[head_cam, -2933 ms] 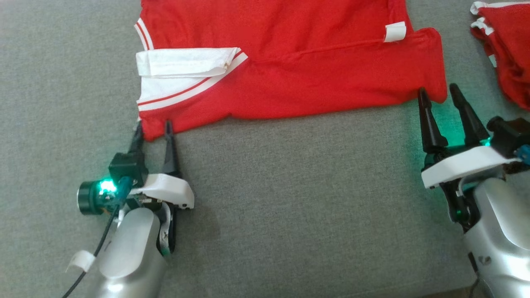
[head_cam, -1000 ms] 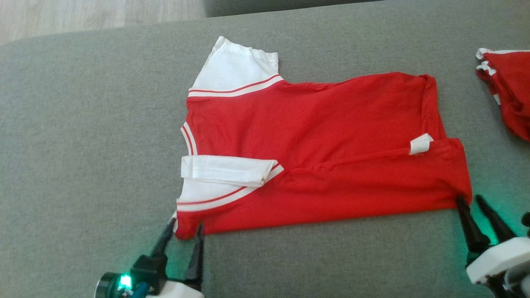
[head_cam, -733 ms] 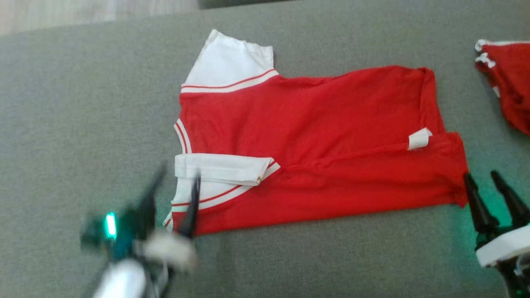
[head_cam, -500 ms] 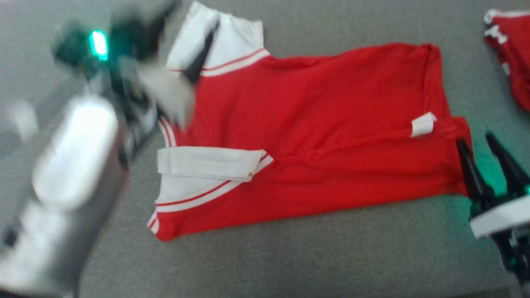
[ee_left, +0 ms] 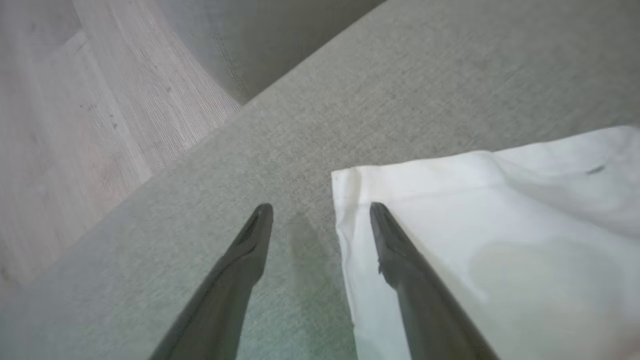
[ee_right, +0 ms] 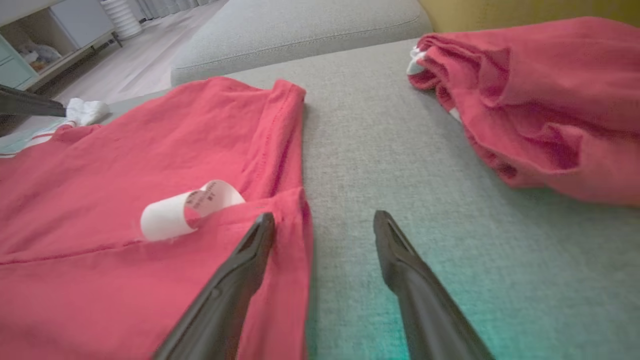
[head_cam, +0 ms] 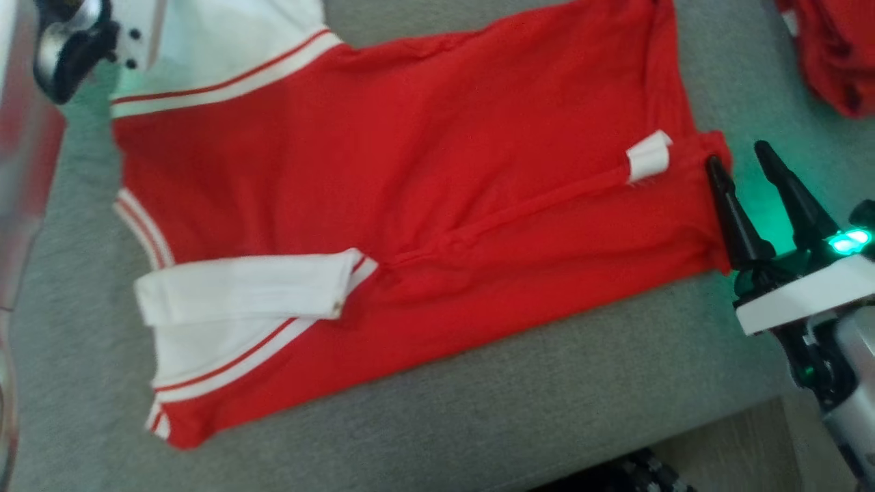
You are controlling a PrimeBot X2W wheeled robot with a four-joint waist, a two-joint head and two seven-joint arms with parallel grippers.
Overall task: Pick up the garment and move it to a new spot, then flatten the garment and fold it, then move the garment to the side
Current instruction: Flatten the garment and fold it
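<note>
The red jersey (head_cam: 410,171) lies spread on a grey sofa cushion (head_cam: 547,396), and the left arm has swung from the near left corner to the far sleeve. Nearest the camera, at the lower right of the head view, the right hand (head_cam: 737,154) has its two dark fingers wide apart with nothing between them. One finger lies over the jersey's near hem corner and the other over bare cushion, with green light on the fabric beside them. Just beside that fingertip a small white tag (head_cam: 648,156) curls up from a seam. To the left, the near sleeve (head_cam: 239,290) is folded back on itself into a white band above red-and-white stripes. Farther off, the left hand (ee_left: 321,207) is also spread wide and empty. One of its fingers is over the edge of the far sleeve (ee_left: 500,225) and the other over cushion; whether it touches the cloth cannot be told. At the far right a crumpled red bundle (ee_right: 540,100) sits apart from the jersey, and pale wooden floor (ee_left: 75,125) shows past the cushion's edge.
</note>
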